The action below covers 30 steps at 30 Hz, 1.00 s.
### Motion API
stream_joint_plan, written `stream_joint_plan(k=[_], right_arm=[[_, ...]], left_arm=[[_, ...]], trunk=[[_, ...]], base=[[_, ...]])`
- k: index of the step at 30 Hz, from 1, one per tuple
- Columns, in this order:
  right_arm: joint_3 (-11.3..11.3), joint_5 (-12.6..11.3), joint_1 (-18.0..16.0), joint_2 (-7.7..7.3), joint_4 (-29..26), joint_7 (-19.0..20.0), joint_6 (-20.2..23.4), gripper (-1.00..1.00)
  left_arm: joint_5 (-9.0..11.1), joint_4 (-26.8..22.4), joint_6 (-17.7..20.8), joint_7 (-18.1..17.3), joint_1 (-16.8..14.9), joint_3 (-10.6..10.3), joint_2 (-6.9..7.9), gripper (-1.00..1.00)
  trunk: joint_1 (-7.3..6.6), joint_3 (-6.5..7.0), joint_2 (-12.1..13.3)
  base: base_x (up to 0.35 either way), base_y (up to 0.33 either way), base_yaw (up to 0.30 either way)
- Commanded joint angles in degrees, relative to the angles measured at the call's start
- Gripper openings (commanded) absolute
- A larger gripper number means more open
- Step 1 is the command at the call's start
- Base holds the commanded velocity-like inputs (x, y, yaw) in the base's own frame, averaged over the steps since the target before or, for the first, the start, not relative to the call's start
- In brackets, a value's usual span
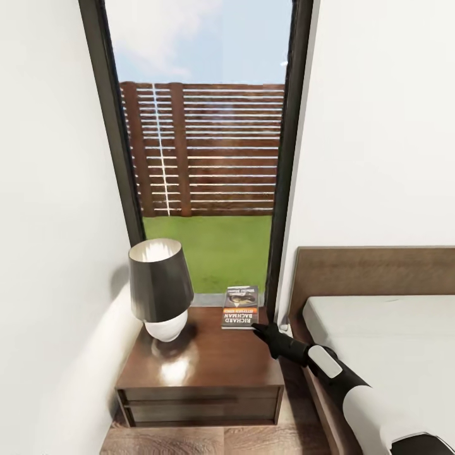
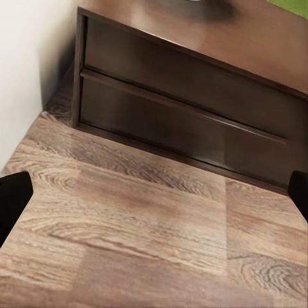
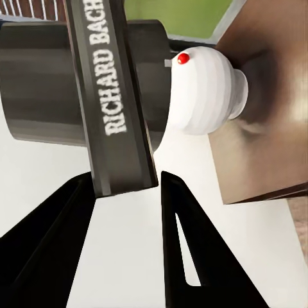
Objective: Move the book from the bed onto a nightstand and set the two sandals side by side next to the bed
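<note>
- The book [image 1: 241, 308] is held in the air above the nightstand [image 1: 208, 366], at its back right corner in the lower middle of the head view, close to the window [image 1: 202, 145] and well apart from the lamp [image 1: 160, 287] at its left.
- The right tool [image 1: 256, 328] sits at the book's near right corner. In the right wrist view its two dark fingers [image 3: 192, 256] stand apart on either side of the spine lettered "RICHARD", so we judge it closed on the book's end and holding it.
- The left tool [image 2: 154, 192] hangs over the wood floor [image 2: 141, 237] before the nightstand's drawer front; its tips show at the two edges of that view, wide apart, holding nothing.
- The risk we see: if the right tool lets go too far right, the book may fall past the right edge of the nightstand into the gap beside the bed [image 1: 379, 341].
- A sideways sweep could also push the book into the lamp.
- The book's long axis runs from the frame's bottom toward the window; its title end points toward us.
</note>
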Motion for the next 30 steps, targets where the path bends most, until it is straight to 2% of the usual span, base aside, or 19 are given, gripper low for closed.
stream_joint_plan(k=[1,28,30], right_arm=[[0.2,-0.3,0.0,-0.05,0.0,0.2,0.1,-1.0],[-0.2,-0.2,0.0,-0.05,-0.2,0.2,0.0,-1.0],[-0.3,-0.2,0.0,-0.05,-0.2,0.2,0.0,-1.0]], left_arm=[[0.6,0.0,0.2,-0.6,0.0,-0.1,0.03,1.0],[0.6,0.0,0.8,-0.5,0.0,-0.1,0.3,1.0],[0.6,0.0,0.8,-0.5,0.0,-0.1,0.3,1.0]], trunk=[[0.22,-0.23,-0.4],[6.15,-5.08,-11.3],[6.15,-5.08,-11.3]], base=[[0.0,0.0,0.0],[0.0,0.0,0.0],[0.0,0.0,0.0]])
